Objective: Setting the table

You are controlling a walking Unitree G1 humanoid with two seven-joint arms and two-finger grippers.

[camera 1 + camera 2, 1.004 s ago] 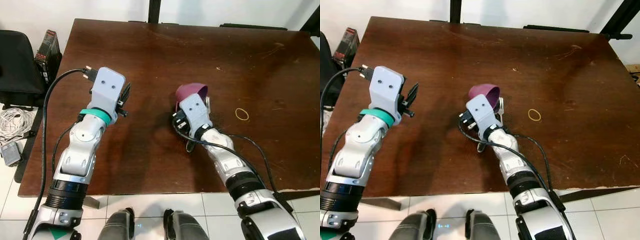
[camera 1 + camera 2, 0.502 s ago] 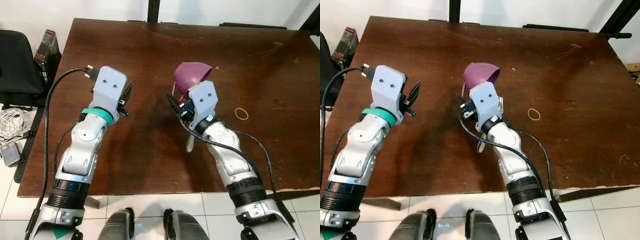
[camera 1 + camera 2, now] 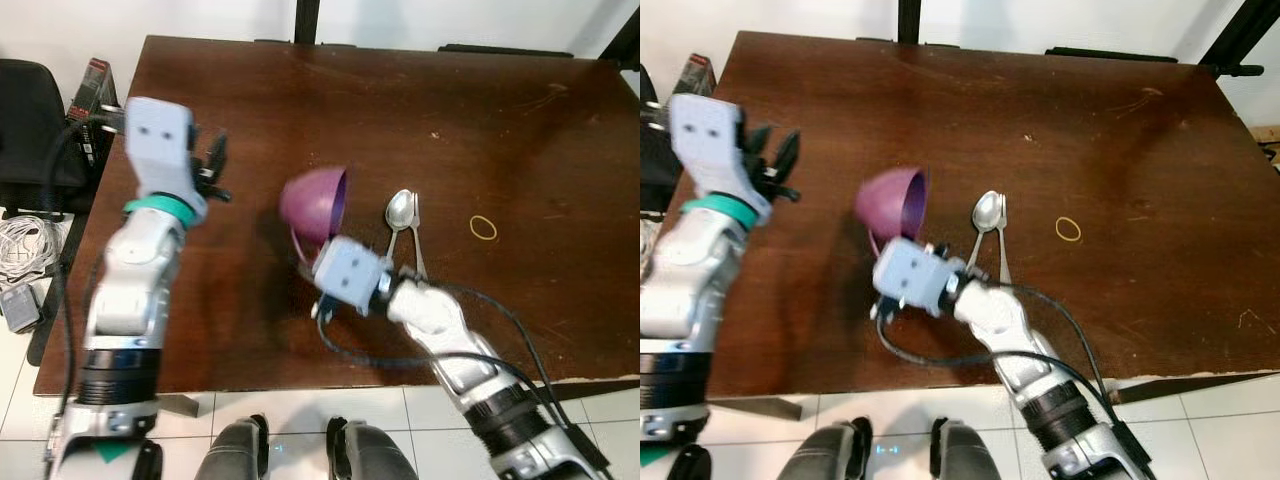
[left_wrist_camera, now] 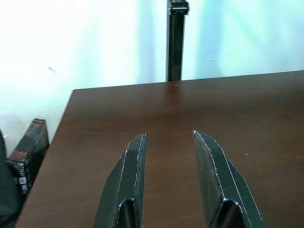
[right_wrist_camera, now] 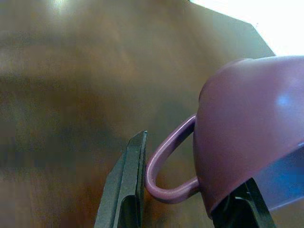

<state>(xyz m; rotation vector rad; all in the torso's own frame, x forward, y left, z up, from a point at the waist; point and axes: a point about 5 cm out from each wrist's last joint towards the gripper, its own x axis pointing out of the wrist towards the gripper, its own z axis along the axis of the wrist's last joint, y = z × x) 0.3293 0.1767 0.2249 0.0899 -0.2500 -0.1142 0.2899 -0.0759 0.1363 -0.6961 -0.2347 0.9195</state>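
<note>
Off the dark brown wooden counter point(image 3: 520, 140) at its left edge stand a black chair point(image 3: 35, 130) and a small dark box point(image 3: 95, 85), with white cables point(image 3: 25, 245) on the tiled floor point(image 3: 20, 400). The left claw point(image 3: 212, 170) hovers over the counter's left part, its two black fingers point(image 4: 130, 175) parted and holding nothing. Toward the middle, the right claw point(image 5: 185, 209) has the purple plastic mug point(image 3: 315, 205) lifted and tipped on its side, one finger inside the mouth and the other outside the loop handle, though the grip itself is partly hidden. Just right of the mug, a metal spoon and fork lie together on the wood, and further right a small yellow rubber band point(image 3: 484, 228) lies well apart. The step in hand seems to be placing the mug; next it must be turned upright and lowered onto bare wood beside the spoon and fork without brushing them.
</note>
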